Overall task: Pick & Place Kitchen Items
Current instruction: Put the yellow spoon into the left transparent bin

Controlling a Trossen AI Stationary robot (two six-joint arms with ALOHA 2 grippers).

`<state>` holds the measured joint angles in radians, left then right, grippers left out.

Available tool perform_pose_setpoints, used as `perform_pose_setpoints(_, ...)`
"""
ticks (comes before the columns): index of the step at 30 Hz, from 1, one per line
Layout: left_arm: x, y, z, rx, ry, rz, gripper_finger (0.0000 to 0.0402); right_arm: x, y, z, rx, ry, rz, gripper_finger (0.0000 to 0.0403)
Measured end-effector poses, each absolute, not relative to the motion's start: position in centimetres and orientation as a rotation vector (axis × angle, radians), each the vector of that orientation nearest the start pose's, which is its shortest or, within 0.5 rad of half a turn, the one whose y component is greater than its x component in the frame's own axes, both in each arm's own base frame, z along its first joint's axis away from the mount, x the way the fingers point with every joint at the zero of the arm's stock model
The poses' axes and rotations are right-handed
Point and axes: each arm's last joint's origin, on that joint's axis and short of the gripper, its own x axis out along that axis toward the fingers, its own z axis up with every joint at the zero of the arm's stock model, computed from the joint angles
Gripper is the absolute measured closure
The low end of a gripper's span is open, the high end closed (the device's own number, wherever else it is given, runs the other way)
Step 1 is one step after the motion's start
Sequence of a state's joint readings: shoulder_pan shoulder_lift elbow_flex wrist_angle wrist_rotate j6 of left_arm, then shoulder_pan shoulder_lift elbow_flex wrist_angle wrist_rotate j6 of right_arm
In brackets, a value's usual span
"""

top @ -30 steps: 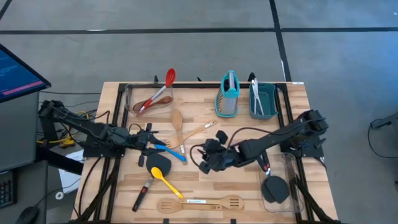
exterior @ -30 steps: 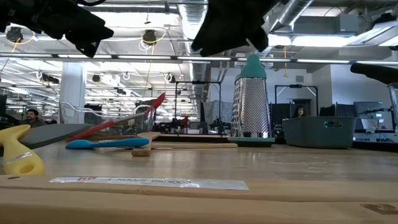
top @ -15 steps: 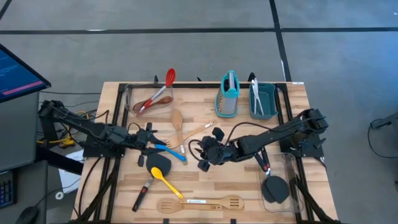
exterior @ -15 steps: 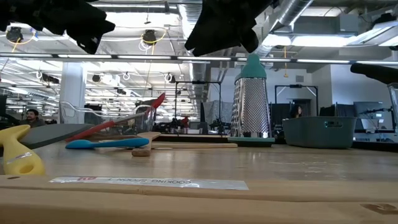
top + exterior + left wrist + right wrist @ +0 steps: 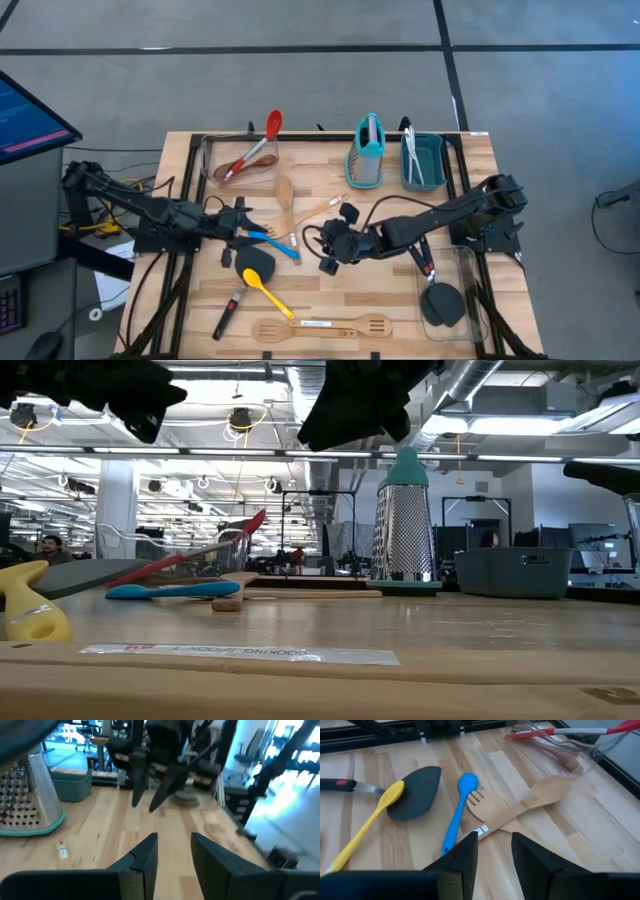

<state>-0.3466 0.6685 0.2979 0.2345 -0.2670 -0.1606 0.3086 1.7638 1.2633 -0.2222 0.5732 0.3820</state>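
My left gripper (image 5: 240, 222) (image 5: 172, 847) hovers open over the table's left part, close to the blue spoon's bowl. My right gripper (image 5: 324, 252) (image 5: 492, 845) hovers open over the table's middle, pointing toward the blue spoon (image 5: 457, 815), a wooden fork (image 5: 490, 812) and a wooden spoon (image 5: 545, 792). These lie flat on the table, as do a black spatula (image 5: 255, 262), a yellow spoon (image 5: 268, 292) and a wooden slotted spatula (image 5: 320, 325). The teal grater (image 5: 367, 150) stands upright at the far side.
A clear container (image 5: 215, 150) at the far left holds red-tipped utensils (image 5: 250, 152). A teal bin (image 5: 425, 178) at the far right holds metal cutlery. Another clear container (image 5: 470, 310) at the near right holds a black spatula (image 5: 440, 302). Bare wood lies in front of the grater.
My right gripper has rolled somewhat at the wrist while staying over the table's middle. My left gripper has tipped slightly upward in place. Neither has changed its finger gap, and no utensil has moved.
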Motion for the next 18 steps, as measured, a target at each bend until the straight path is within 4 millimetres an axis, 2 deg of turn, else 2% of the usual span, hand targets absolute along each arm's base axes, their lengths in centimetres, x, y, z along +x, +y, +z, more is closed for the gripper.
perform_pose_setpoints(4,15.2,-4.7,22.8,-0.124,0.086,-0.069,0.0298,37.0,9.5,24.0,0.065,0.586,-0.386,0.029)
perform_pose_setpoints(10,15.9,-5.0,24.9,-0.066,0.047,-0.089,0.0298,36.7,9.2,24.7,0.069,0.579,-0.394,0.029)
perform_pose_setpoints(14,17.6,-5.7,25.3,0.008,0.104,-0.136,0.031,36.0,9.5,24.9,0.049,0.612,-0.387,0.029)
perform_pose_setpoints(18,19.8,-6.5,24.3,0.107,0.255,-0.142,0.0332,35.5,9.8,24.8,-0.001,0.628,-0.434,0.029)
